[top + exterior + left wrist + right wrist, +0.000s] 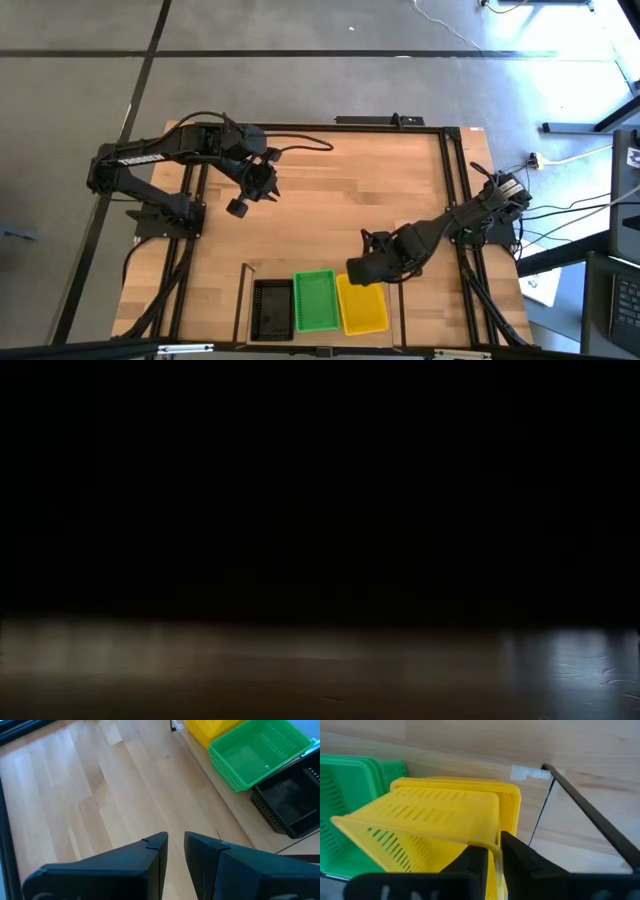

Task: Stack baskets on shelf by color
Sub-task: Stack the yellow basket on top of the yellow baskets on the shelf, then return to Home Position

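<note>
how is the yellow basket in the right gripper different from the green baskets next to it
The yellow basket is tilted, one end raised, its rim between the right gripper's fingers; the green baskets sit level and nested on the shelf, untouched. The yellow one sits at the row's right end, the green in the middle. They share a rectangular shape and slotted sides.

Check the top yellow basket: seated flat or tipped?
Tipped. In the right wrist view the yellow basket sits askew over the yellow stack, one rim wall between the right hand's fingers.
</note>
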Robot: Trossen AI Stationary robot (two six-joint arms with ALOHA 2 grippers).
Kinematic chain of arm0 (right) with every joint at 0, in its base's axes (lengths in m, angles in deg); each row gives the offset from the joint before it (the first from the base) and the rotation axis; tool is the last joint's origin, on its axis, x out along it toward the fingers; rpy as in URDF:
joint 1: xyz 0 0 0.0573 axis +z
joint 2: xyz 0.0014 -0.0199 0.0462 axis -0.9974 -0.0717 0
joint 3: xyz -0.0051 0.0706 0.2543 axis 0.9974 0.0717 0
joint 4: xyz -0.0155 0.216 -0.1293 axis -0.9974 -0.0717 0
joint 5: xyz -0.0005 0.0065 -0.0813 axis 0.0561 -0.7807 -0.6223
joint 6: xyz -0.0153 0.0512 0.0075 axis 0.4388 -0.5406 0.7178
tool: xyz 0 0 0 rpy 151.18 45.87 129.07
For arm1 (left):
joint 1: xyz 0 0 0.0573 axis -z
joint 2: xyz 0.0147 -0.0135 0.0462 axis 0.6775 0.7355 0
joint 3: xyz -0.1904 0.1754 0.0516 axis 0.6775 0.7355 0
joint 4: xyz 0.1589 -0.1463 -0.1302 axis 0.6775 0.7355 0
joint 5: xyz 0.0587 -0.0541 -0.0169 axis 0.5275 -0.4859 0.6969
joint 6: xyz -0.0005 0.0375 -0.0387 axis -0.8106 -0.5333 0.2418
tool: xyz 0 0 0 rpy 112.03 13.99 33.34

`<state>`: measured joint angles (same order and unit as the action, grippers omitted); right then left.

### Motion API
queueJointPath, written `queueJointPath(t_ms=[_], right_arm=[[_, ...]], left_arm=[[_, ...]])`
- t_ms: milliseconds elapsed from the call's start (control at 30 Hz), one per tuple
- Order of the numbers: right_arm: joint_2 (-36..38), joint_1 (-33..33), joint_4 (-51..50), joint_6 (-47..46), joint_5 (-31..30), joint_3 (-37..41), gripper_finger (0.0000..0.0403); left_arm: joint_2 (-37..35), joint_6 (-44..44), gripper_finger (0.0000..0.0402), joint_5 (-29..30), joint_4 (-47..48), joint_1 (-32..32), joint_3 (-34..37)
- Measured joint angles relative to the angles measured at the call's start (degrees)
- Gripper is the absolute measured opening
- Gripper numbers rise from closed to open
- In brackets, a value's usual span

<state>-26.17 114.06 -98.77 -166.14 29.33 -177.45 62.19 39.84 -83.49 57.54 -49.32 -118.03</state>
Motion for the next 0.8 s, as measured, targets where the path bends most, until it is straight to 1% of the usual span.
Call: queueJointPath(t_ms=[133,200,267,367,567,633,700,800], right_arm=[[0.09,-0.20,0.52,-0.02,0.59,0.00,0.0052],[0.20,-0.48,0.33,-0.08,2.39,-0.14,0.0052],[0.20,-0.62,-0.48,-0.08,3.90,-1.14,0.0052],[0.26,-0.62,-1.19,-0.08,4.28,-2.78,0.0051],[0.33,-0.62,-9.42,-0.08,4.15,-8.32,0.0051],[0.31,-0.37,-12.44,0.80,2.42,-10.79,0.0051],[0.33,-0.12,-14.02,4.39,-1.50,-13.55,0.0051],[0.31,-0.05,-15.68,12.57,-11.70,-18.48,0.0051]], left_arm=[[0.00,-0.01,0.0055,0.02,0.00,0.00,0.00],[0.00,-0.35,0.0055,0.17,0.00,0.00,0.00],[0.00,-0.58,0.0055,0.25,0.00,0.00,0.00],[-0.19,-0.59,0.0055,0.32,0.02,0.00,0.00],[-0.55,-0.59,0.0055,0.35,0.16,0.00,-0.02],[-0.82,-0.58,0.0055,0.35,0.20,0.00,-0.02],[-2.05,-0.44,0.0055,0.35,0.55,0.00,-0.02],[-3.86,2.70,0.0055,0.31,0.50,0.00,-0.07]])
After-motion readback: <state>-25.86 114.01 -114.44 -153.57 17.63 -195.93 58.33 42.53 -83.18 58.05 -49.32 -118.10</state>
